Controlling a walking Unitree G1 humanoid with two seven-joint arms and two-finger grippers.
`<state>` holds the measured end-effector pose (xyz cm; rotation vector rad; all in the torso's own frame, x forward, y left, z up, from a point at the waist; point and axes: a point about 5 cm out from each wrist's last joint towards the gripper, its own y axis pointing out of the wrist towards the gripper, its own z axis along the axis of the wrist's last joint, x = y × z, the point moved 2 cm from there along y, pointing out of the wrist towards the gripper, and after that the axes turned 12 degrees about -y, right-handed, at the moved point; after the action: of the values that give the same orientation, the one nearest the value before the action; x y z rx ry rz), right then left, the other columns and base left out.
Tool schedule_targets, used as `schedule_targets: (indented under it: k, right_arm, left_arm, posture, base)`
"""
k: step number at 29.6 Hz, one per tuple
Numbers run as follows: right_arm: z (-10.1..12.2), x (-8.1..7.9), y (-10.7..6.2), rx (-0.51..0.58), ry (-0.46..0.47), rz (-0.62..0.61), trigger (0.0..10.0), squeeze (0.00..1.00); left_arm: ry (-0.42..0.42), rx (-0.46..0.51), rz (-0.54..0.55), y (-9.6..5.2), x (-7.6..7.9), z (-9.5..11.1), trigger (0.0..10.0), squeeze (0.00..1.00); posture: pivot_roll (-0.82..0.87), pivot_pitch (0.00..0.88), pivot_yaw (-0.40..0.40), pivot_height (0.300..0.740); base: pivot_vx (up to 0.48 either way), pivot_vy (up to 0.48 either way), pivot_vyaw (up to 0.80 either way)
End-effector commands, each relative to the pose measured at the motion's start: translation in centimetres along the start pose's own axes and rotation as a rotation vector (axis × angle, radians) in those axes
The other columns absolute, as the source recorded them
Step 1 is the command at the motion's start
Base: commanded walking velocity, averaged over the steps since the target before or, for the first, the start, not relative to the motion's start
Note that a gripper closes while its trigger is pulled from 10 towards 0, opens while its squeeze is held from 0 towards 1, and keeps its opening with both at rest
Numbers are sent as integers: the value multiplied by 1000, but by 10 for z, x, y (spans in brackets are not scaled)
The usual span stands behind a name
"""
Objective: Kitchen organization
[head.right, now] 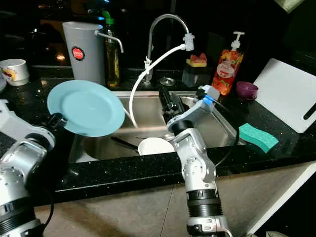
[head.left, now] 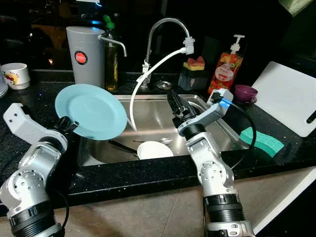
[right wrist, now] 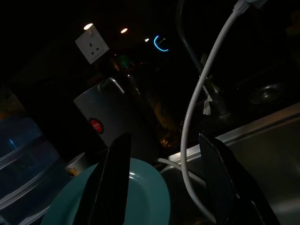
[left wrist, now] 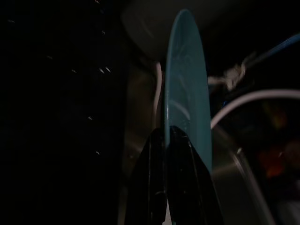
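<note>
Clamping its two black fingers tight on the lower rim of a light blue plate (head.left: 91, 111), the left gripper (head.left: 65, 123) is holding it tilted up on edge over the left rim of the steel sink (head.left: 217, 123); in the left wrist view the fingers (left wrist: 185, 183) are pressing against both faces of the plate, seen nearly edge-on. Reaching over the middle of the basin, the right gripper (head.left: 176, 104) is hanging with its fingers spread wide and gripping nothing, touching nothing that can be made out; the plate is held up at about nine o'clock from it, near but apart. A white bowl (head.left: 154, 149) is sitting in the basin at about seven o'clock from the right gripper, beside a dark utensil. A white hose (head.left: 148, 74) is curving down from the faucet (head.left: 165, 29) at twelve o'clock. A grey canister (head.left: 86, 55) is standing at eleven o'clock, a soap bottle (head.left: 226, 66) at one o'clock, a green sponge (head.left: 261, 140) and white cutting board (head.left: 286, 96) toward three o'clock.
</note>
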<state>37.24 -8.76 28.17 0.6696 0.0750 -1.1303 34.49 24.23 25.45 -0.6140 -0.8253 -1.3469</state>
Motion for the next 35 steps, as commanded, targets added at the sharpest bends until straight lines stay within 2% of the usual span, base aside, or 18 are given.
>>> schedule_targets:
  k: [1, 4, 7, 8, 9, 10, 11, 12, 19, 20, 23, 32, 33, 35]
  right_arm:
    - [3, 8, -5, 0, -17, -29, 10000, 0]
    - [6, 13, -12, 1, -95, -50, 10000, 0]
    - [8, 14, -15, 9, -120, -60, 10000, 0]
    - [11, 14, -16, 14, -143, -62, 10000, 0]
    - [11, 14, -16, 14, -143, -62, 10000, 0]
    - [14, 14, -18, 23, -179, -69, 10000, 0]
    - [14, 14, -18, 23, -179, -69, 10000, 0]
    - [17, 15, -19, 28, -195, -77, 10000, 0]
    - [22, 17, -22, 44, -223, -98, 10000, 0]
    - [24, 16, -23, 50, -228, -101, 10000, 0]
    - [27, 15, -25, 60, -242, -104, 10000, 0]
    - [27, 15, -25, 60, -242, -104, 10000, 0]
    - [27, 14, -27, 62, -253, -105, 10000, 0]
    - [15, 23, -41, 18, -318, -157, 10000, 0]
  left_arm:
    - [97, -52, -46, -2, 11, -11, 10000, 0]
    - [237, -109, -79, 0, 22, -26, 10000, 0]
    - [291, -144, -95, 2, 25, -33, 10000, 0]
    - [385, -165, -94, 4, 27, -39, 10000, 0]
    - [385, -165, -94, 4, 27, -39, 10000, 0]
    - [505, -196, -90, 6, 28, -47, 10000, 0]
    - [505, -196, -90, 6, 28, -47, 10000, 0]
    - [538, -210, -96, 8, 30, -51, 10000, 1000]
    - [576, -217, -124, 13, 40, -55, 10000, 1000]
    - [586, -214, -140, 13, 43, -55, 10000, 0]
    - [601, -199, -191, 11, 52, -55, 10000, 0]
    - [601, -199, -191, 11, 52, -55, 10000, 0]
    - [619, -181, -235, 8, 58, -55, 10000, 0]
    - [684, -110, -445, -29, 88, -61, 10000, 0]
  posture:
    - [176, 87, -136, 740]
    - [169, 88, -124, 740]
    - [163, 89, -117, 740]
    - [163, 89, -115, 740]
    - [163, 89, -115, 740]
    - [164, 89, -113, 740]
    - [164, 89, -113, 740]
    - [164, 89, -113, 740]
    - [158, 87, -100, 740]
    - [156, 88, -93, 740]
    - [155, 88, -89, 740]
    - [155, 88, -89, 740]
    - [154, 89, -86, 740]
    - [170, 98, -75, 740]
  base:
    - [0, 0, 0]
    - [0, 0, 0]
    - [0, 0, 0]
    - [0, 0, 0]
    - [0, 0, 0]
    - [0, 0, 0]
    - [0, 0, 0]
    - [0, 0, 0]
    - [0, 0, 0]
    - [0, 0, 0]
    - [0, 0, 0]
    - [0, 0, 0]
    - [0, 0, 0]
    - [0, 0, 0]
